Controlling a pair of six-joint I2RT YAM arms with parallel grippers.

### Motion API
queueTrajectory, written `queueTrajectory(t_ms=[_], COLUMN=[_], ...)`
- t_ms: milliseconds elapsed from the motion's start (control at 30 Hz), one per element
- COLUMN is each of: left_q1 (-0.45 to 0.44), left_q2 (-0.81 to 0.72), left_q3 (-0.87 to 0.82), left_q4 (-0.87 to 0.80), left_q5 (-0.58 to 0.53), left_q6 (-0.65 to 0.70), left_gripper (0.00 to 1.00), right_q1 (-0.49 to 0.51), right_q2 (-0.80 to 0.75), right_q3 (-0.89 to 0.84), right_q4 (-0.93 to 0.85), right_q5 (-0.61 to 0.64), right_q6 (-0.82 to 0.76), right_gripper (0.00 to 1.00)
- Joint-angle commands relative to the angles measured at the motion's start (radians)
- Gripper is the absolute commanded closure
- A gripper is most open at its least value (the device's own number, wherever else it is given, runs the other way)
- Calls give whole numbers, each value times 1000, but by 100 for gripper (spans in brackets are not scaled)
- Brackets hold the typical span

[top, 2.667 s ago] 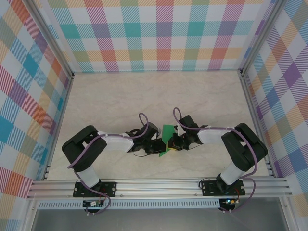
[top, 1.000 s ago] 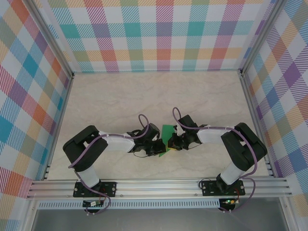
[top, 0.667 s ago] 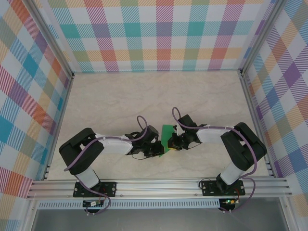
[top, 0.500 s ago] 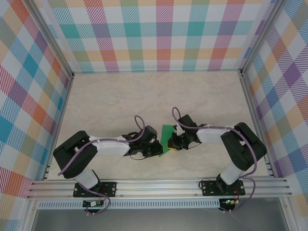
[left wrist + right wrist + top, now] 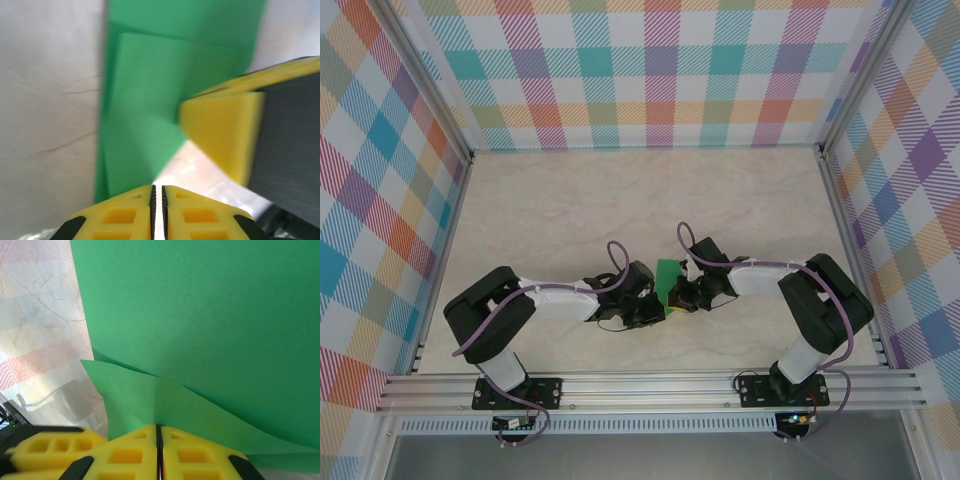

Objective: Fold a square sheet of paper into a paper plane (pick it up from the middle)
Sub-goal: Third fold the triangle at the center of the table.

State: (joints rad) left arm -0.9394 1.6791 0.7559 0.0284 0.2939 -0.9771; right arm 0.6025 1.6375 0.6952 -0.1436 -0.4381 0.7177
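green paper sheet (image 5: 668,274), layered folds; left gripper (image 5: 156,189) part open beside its left edge, right gripper (image 5: 158,428) pinching its right flap.

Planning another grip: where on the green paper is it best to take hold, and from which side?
Probably the far edge of the green paper, coming from the far side. It is thin and layered, so pinch across that edge. Its near part is crowded: the right end effector is shut on a flap, the left end effector part open beside it.
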Motion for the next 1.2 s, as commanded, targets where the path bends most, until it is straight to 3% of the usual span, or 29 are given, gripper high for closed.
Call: queueTrajectory(t_ms=[0,900,1167], left_q1=[-10,-12,-10], left_q2=[30,-77,-192], left_q3=[-28,-78,-59], left_q4=[-46,-115,-173], left_q5=[-33,-79,-119], left_q6=[-5,18,37], left_gripper=[87,87,86], right_q1=[3,4,3], right_q2=[57,30,24], right_q3=[-35,-32,-34], right_q4=[-93,-138,-144], right_q5=[139,179,185], right_q6=[-20,-28,-24], right_gripper=[91,91,91])
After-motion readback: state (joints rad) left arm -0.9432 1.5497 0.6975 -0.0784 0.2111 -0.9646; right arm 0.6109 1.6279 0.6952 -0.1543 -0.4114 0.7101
